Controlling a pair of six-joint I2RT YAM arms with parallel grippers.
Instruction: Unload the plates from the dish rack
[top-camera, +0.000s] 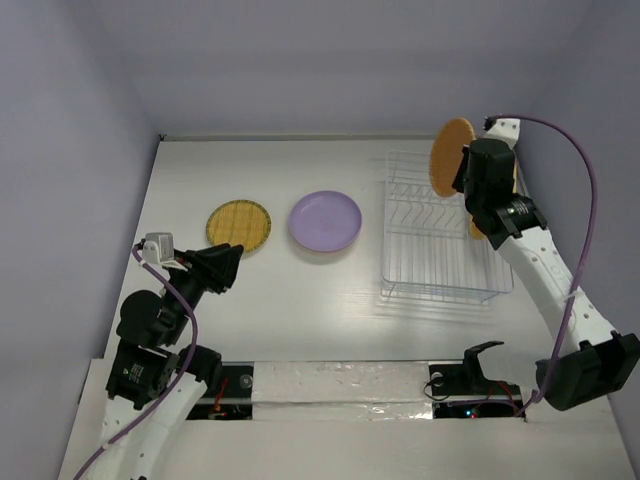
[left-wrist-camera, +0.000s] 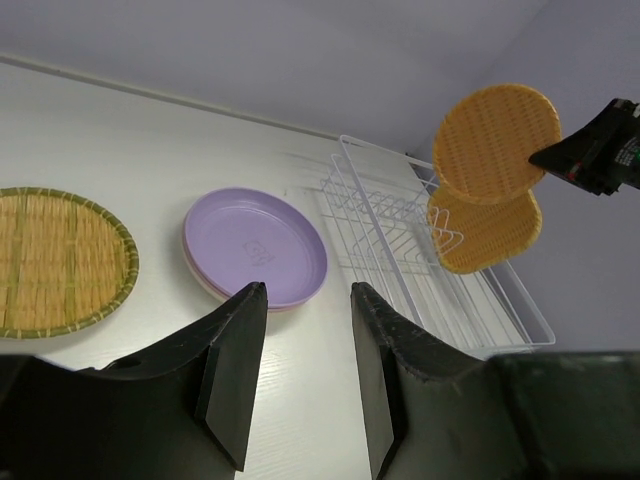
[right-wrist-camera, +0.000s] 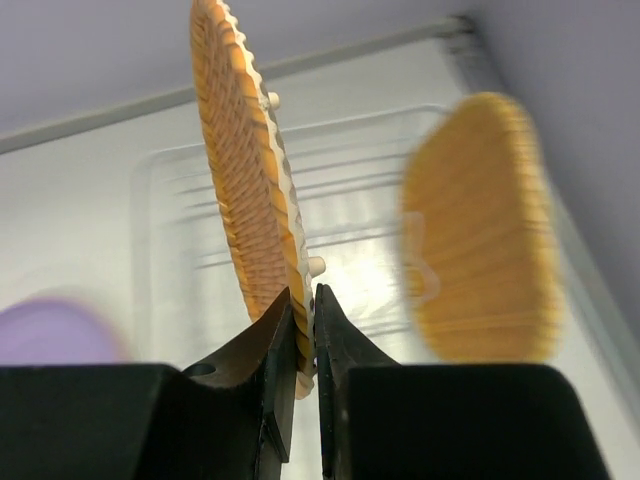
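Step in hand: lift-out. The right gripper (right-wrist-camera: 303, 300) is clamped on the rim of an orange woven plate (right-wrist-camera: 245, 190), held on edge above the dish rack (top-camera: 440, 280) (far end). A second orange plate (left-wrist-camera: 485, 235) stands inside the rack. Next, carry the plate left, clear of the rack's wires, to bare table (top-camera: 300, 320) near the purple plate (top-camera: 325, 221). The left gripper (left-wrist-camera: 307, 292) hangs there, jaws apart and empty.

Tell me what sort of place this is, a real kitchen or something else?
Most likely a robot test bench, not a kitchen: a white table boxed in by plain walls, two robot arms at its near edge, and only a dish rack and plates as props.
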